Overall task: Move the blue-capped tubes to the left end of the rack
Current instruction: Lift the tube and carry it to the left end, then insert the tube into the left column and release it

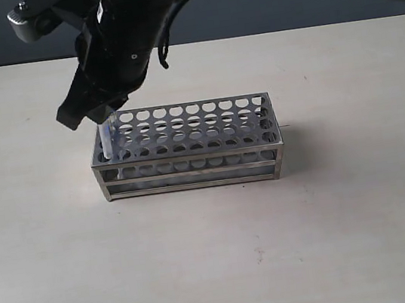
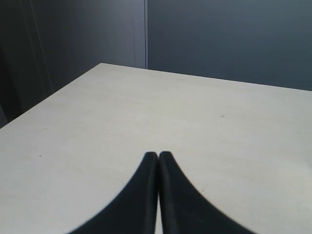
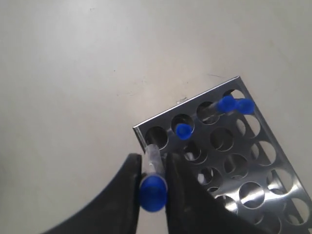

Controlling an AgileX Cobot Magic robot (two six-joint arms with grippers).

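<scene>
A shiny steel rack (image 1: 188,156) stood near the middle of a pale table (image 1: 352,236), its long side facing the exterior camera. The right arm reached across from the upper right of that view to the rack's left end. There the right gripper (image 3: 153,157) was closed on a blue-capped tube (image 3: 152,192), its two black fingers (image 3: 126,195) pressing the clear body just below the cap. The tube stood upright or close to it, with its lower part at the corner hole of the rack's left end. In the exterior view a stretch of its clear body showed beneath the gripper, at that same end. How deep it sat in the hole could not be told.

Three other tubes (image 3: 183,130) stood in the same end row of holes, their bright blue caps seen from above in the right wrist view. One was next to the held tube, and the other two caps were almost touching near the far corner.

The left gripper (image 2: 158,156) hung over bare table, its two dark fingers pressed together tip to tip and holding nothing.
</scene>
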